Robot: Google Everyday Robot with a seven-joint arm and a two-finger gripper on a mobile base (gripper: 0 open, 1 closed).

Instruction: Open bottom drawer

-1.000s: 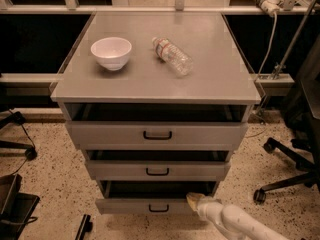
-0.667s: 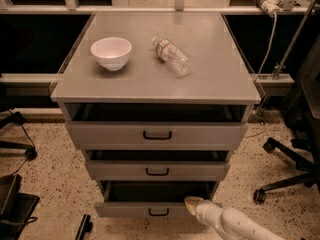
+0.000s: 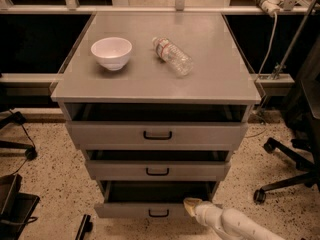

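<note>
- A round white bowl (image 3: 111,52) stands upright on the cabinet's top, high above the gripper and well off to its left.
- A clear plastic water bottle (image 3: 172,55) lies on its side on the same top, high above the gripper and slightly left of it, near the bowl but apart from it.
- The grey metal cabinet (image 3: 150,91) carries three stacked drawers, each with a black handle.
- The bottom drawer (image 3: 125,210) sits directly left of the gripper, its flat grey front pulled forward of the drawer above, so a dark opening shows behind it.
- Its small black loop handle (image 3: 158,213) is just left of the gripper's tip.
- The pale gripper (image 3: 192,205) sits at the right part of the drawer's front, by its upper edge, on a white arm (image 3: 235,225) reaching in from the lower right.
- It is shut, but I cannot tell whether it grips anything.
- A black wheeled office-chair base (image 3: 285,169) rests on the speckled floor, right of the gripper and a little higher.
</note>
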